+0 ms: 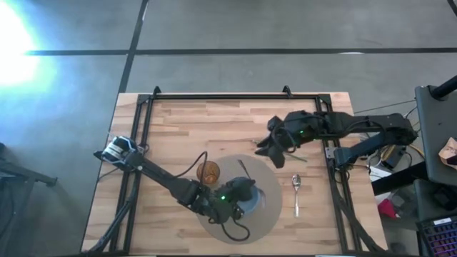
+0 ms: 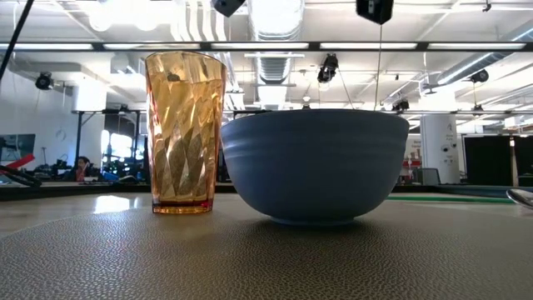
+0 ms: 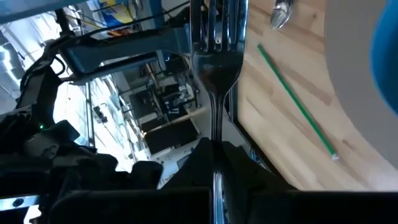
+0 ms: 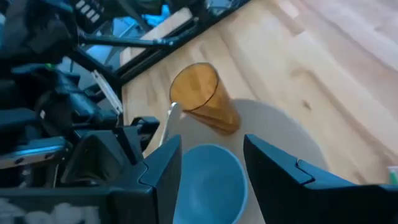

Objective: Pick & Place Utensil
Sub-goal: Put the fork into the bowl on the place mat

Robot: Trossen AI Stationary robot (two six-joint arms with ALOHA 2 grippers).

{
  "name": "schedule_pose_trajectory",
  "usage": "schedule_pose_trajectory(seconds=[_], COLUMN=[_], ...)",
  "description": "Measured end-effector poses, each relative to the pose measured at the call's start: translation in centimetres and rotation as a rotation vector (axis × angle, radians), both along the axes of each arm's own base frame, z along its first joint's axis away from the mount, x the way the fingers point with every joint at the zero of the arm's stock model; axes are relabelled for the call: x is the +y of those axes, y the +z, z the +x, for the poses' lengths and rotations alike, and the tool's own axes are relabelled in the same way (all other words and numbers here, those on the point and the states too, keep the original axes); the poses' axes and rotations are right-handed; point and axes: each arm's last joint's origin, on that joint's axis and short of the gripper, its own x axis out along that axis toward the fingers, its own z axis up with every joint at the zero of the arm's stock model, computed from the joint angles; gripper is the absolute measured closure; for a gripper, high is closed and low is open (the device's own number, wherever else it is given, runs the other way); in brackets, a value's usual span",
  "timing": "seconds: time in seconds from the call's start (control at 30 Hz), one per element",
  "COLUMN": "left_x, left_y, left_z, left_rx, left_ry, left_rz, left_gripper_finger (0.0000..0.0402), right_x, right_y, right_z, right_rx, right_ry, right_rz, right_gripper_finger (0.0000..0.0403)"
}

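Fork (image 3: 214,74) clamped in left gripper (image 3: 211,155) over bowl (image 1: 251,203); right gripper (image 4: 208,168) spread, empty.

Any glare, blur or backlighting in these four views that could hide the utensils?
High view: strong glare on the floor at top left, off the table; the spoon reads clearly. Low view: bright ceiling lights behind the amber cup and blue bowl. Left wrist view: the fork in the left pincer is close and soft. Right wrist view: the cup and bowl are blurred.
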Motion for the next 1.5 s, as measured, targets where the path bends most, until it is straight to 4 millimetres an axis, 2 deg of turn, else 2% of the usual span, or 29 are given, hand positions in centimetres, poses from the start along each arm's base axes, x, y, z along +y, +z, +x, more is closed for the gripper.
schedule_pose_trajectory(seconds=[0.2, 0.47, 0.8, 0.97, 1.27, 1.5], left_x=[-0.3, -0.9, -0.9, -0.9, -0.9, -0.9], left_y=[0.0, 0.0, 0.0, 0.0, -0.1, -0.1], left_z=[-0.2, -0.5, -0.5, -0.5, -0.5, -0.5], left_rx=[0.0, 0.004, 0.007, 0.007, 0.01, 0.01], left_ry=[-0.006, -0.024, -0.027, -0.027, -0.028, -0.028], left_rz=[0.001, 0.005, 0.007, 0.007, 0.01, 0.011], left_gripper_finger=[0.0395, 0.0395, 0.0392, 0.0392, 0.0392, 0.0392], right_x=[0.3, 1.3, 1.7, 1.9, 2.1, 2.1], right_y=[-1.5, -2.7, -2.1, -3.6, -3.9, -3.9], right_z=[2.0, 3.4, 4.0, 5.2, 5.8, 5.9], right_rx=[0.034, 0.036, -0.038, 0.011, -0.002, -0.005], right_ry=[0.066, 0.199, 0.218, 0.201, 0.243, 0.242], right_rz=[-0.026, -0.015, 0.002, 0.028, 0.059, 0.061], right_gripper_finger=[0.0234, 0.0234, 0.0234, 0.0234, 0.0235, 0.0268])
